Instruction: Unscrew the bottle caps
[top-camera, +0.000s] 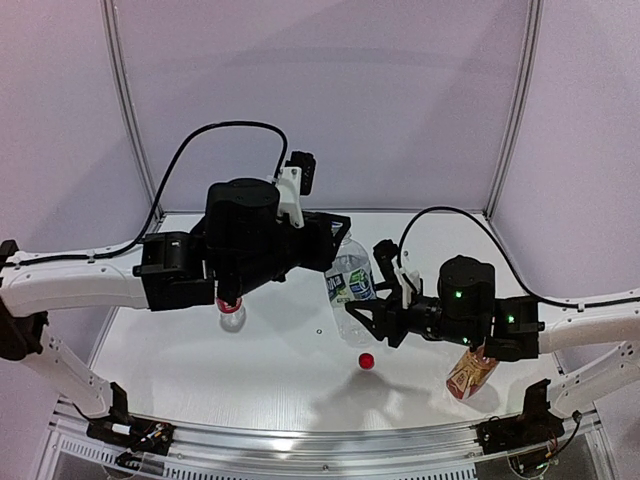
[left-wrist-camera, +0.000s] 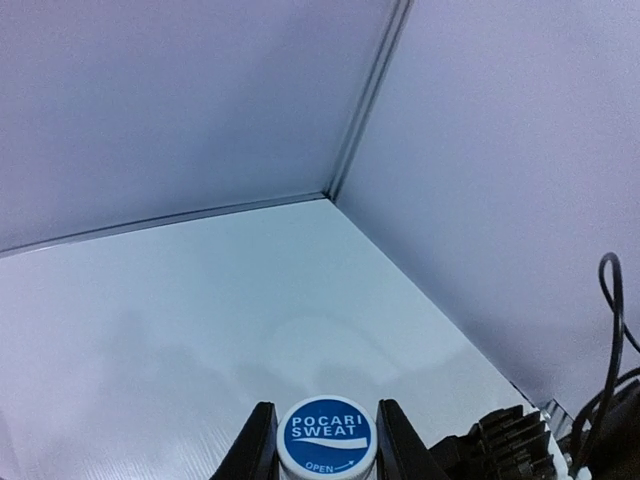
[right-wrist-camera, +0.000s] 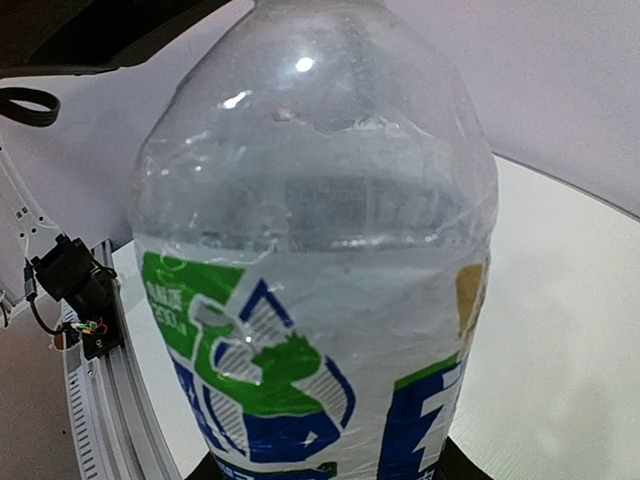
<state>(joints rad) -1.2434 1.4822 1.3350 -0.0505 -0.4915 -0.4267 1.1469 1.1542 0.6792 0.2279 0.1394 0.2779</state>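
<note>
The clear bottle with the green-blue label (top-camera: 350, 283) is held tilted above the table between both arms. My left gripper (top-camera: 336, 244) is shut on its blue-and-white cap (left-wrist-camera: 327, 438), which sits between the two black fingers (left-wrist-camera: 254, 448). My right gripper (top-camera: 375, 320) is shut on the bottle's lower body; the bottle (right-wrist-camera: 315, 300) fills the right wrist view. A red cap (top-camera: 367, 361) lies loose on the table. The red-label bottle (top-camera: 231, 313) stands under my left arm. The amber bottle (top-camera: 470, 375) stands under my right arm, its top hidden. The white cap is not in view.
White walls with metal posts (top-camera: 125, 100) close in the table at the back and sides. An aluminium rail (top-camera: 300, 440) runs along the near edge. My left arm's cable (top-camera: 190, 150) loops above the table.
</note>
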